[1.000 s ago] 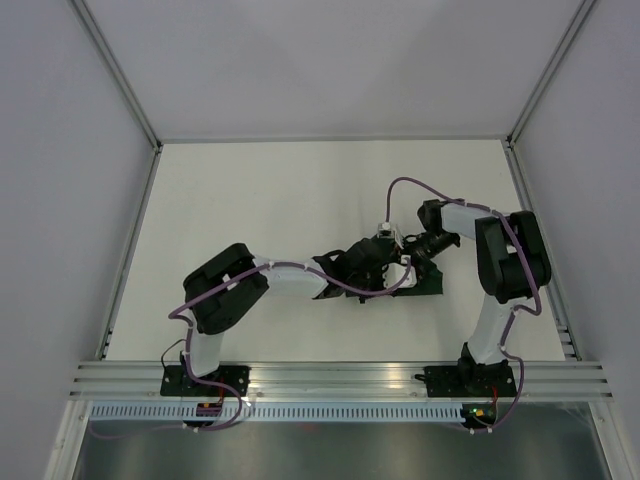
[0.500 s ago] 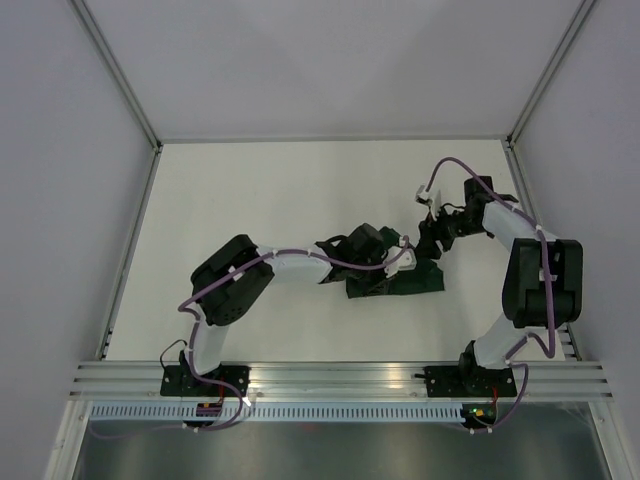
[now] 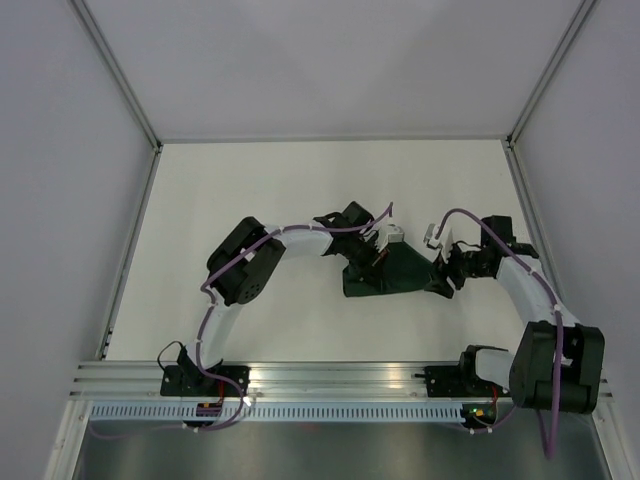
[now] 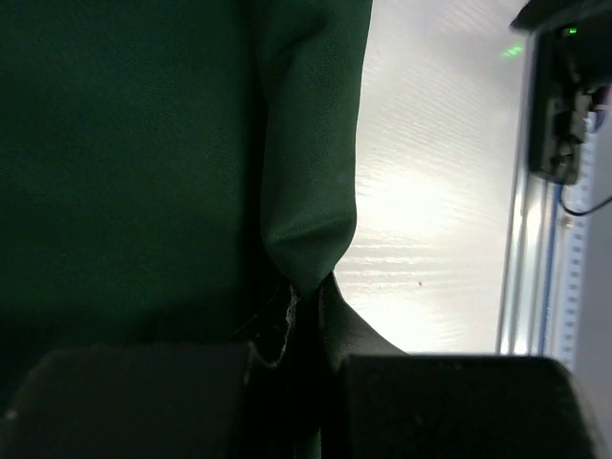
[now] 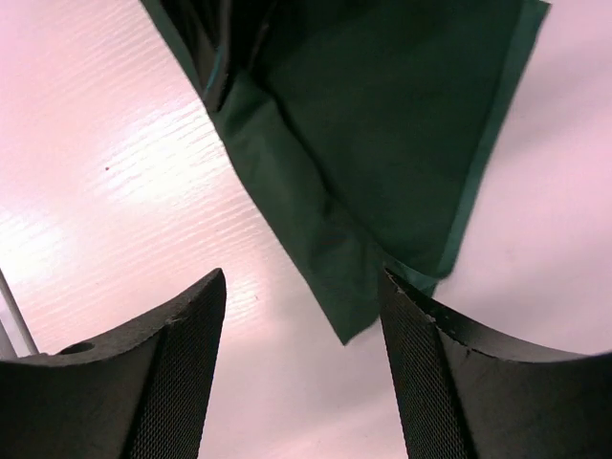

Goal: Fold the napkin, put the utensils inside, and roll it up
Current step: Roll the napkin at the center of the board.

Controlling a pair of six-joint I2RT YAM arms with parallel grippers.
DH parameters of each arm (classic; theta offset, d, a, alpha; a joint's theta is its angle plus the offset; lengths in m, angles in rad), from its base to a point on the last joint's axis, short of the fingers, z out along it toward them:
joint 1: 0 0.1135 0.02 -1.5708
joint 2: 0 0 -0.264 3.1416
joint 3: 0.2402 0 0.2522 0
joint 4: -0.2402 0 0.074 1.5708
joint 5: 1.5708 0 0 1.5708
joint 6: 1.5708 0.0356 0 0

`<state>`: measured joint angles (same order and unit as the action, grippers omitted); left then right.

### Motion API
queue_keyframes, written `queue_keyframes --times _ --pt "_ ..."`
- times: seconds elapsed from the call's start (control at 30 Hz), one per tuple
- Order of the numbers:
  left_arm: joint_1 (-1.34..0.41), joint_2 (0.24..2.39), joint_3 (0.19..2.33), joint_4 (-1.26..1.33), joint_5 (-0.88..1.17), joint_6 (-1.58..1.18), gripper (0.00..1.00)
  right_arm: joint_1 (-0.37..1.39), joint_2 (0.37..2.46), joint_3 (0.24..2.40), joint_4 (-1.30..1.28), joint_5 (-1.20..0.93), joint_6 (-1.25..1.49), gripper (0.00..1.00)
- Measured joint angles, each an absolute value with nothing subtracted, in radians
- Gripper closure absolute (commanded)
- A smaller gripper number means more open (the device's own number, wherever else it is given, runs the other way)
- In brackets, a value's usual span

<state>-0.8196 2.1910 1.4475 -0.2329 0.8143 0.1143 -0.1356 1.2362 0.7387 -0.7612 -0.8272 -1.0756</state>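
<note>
The napkin (image 3: 400, 272) is lying bunched and partly folded on the white worktop (image 3: 250, 180), just off centre toward 4 o'clock, and both arms are reaching in to it. The left tool (image 3: 375, 252) is sitting at the cloth's 7 o'clock edge. In its wrist view it is pinching a gathered fold of the green fabric (image 4: 306, 191), with its dark fingers (image 4: 143, 402) closed down to a narrow slot and the cloth running between them. The right tool (image 3: 441, 280) is hovering at the napkin's 3 o'clock end. Its wrist view is showing the two textured fingers (image 5: 163, 382) spread wide apart and gripping nothing. A pointed corner of the napkin (image 5: 349, 316) is poking toward the gap between them, with bare worktop (image 5: 96, 191) showing there.
</note>
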Motion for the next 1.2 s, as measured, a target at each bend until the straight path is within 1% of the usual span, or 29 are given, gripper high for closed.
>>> queue_keyframes --times 0.07,0.23,0.43,0.77,0.9,0.97,1.0,1.07,1.1,1.13,1.2 --pt "-0.807 2.221 1.479 -0.266 0.864 0.100 0.98 -0.088 1.196 0.694 -0.727 -0.804 -1.078 0.29" --pt "-0.781 2.281 1.529 -0.334 0.981 0.064 0.98 0.105 1.125 0.589 -0.583 -0.718 -1.052 0.28" --pt "-0.770 2.318 1.539 -0.402 1.080 0.036 0.98 0.271 1.099 0.508 -0.432 -0.610 -1.006 0.28" --pt "-0.769 2.343 1.554 -0.464 1.123 0.022 0.97 0.460 1.120 0.491 -0.326 -0.505 -0.945 0.29" --pt "-0.768 2.346 1.557 -0.474 1.131 0.022 0.93 0.526 1.156 0.476 -0.294 -0.464 -0.926 0.31" --pt "-0.768 2.346 1.557 -0.479 1.131 0.022 0.91 0.545 1.177 0.466 -0.281 -0.446 -0.918 0.35" --pt "-0.768 2.346 1.557 -0.482 1.131 0.022 0.88 0.547 1.187 0.463 -0.276 -0.437 -0.915 0.37" --pt "-0.768 2.346 1.557 -0.489 1.129 0.022 0.82 0.547 1.196 0.462 -0.256 -0.427 -0.910 0.60" --pt "-0.768 2.347 1.557 -0.492 1.129 0.022 0.72 0.547 1.200 0.462 -0.249 -0.420 -0.908 0.72" --pt "-0.768 2.346 1.557 -0.494 1.126 0.022 0.68 0.547 1.204 0.461 -0.245 -0.415 -0.901 0.81" --pt "-0.767 2.346 1.558 -0.501 1.126 0.014 0.60 0.548 1.208 0.461 -0.241 -0.412 -0.887 0.84"
